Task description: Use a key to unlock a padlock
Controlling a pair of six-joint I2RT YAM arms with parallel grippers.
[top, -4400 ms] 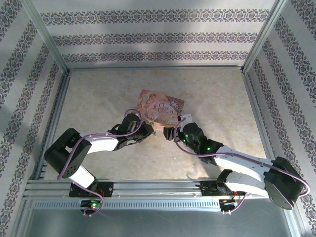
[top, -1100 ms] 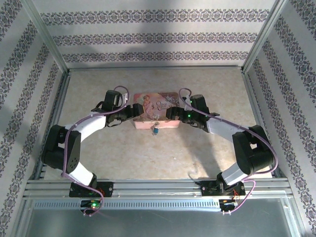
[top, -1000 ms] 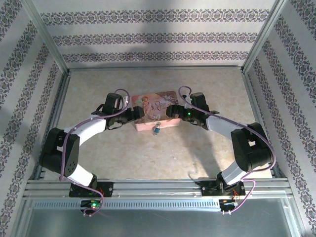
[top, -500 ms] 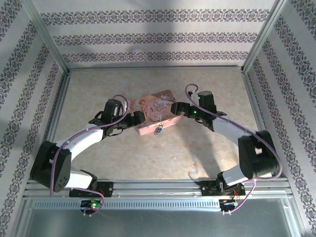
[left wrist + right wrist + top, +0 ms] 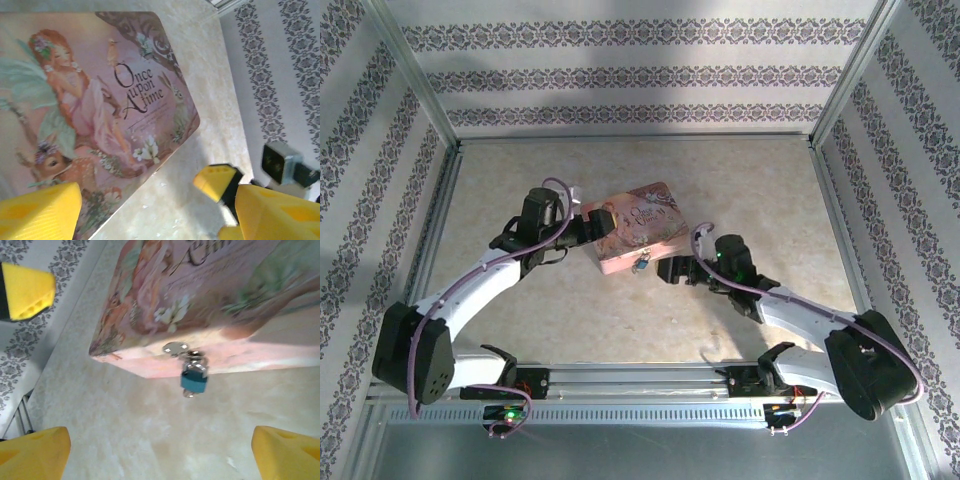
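Observation:
The pink fairy-printed tin lies flat and skewed on the table. The small teal padlock hangs from the hasp on its near side wall. In the right wrist view the padlock has a silver shackle. A tiny silvery bit pokes out under it, perhaps the key; I cannot tell. My right gripper stands open just near-right of the padlock, with bare table between its fingers. My left gripper is open at the tin's left end, one finger over the lid.
The beige marbled table is fenced by aluminium rails and patterned walls. A yellow finger of the right gripper shows in the left wrist view beyond the tin's corner. The left gripper's finger shows past the tin in the right wrist view.
The tin has turned, its right end swinging away. My right gripper has left the tin's right end and come round to the near side by the padlock. The left stays at the left end.

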